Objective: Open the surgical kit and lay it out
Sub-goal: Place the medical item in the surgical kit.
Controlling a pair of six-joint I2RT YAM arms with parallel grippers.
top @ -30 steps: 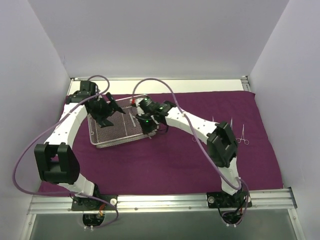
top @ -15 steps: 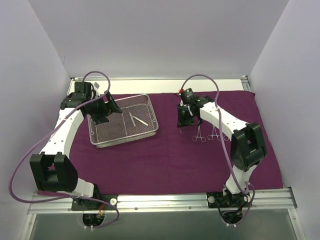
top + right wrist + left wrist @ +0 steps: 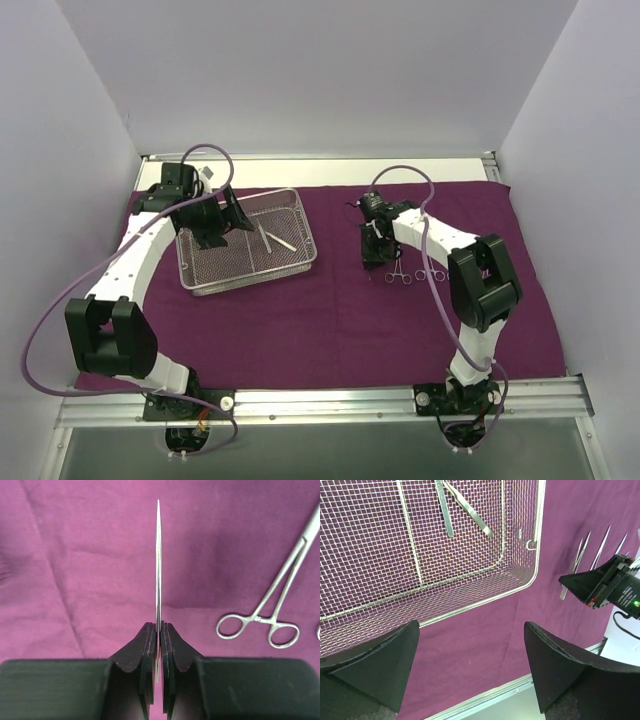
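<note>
The left arm rises from the lower left of the top view and bends at the upper left. There the left gripper hangs over the left end of the wire-mesh tray, with its fingers wide apart and holding nothing. Two scalpel handles lie inside the tray. The right arm folds at its elbow on the right side and reaches toward the centre. There the right gripper points down at the purple cloth. Its fingers are pressed together on a thin silver tool, seen edge-on. Forceps lie on the cloth, just to the right of it.
</note>
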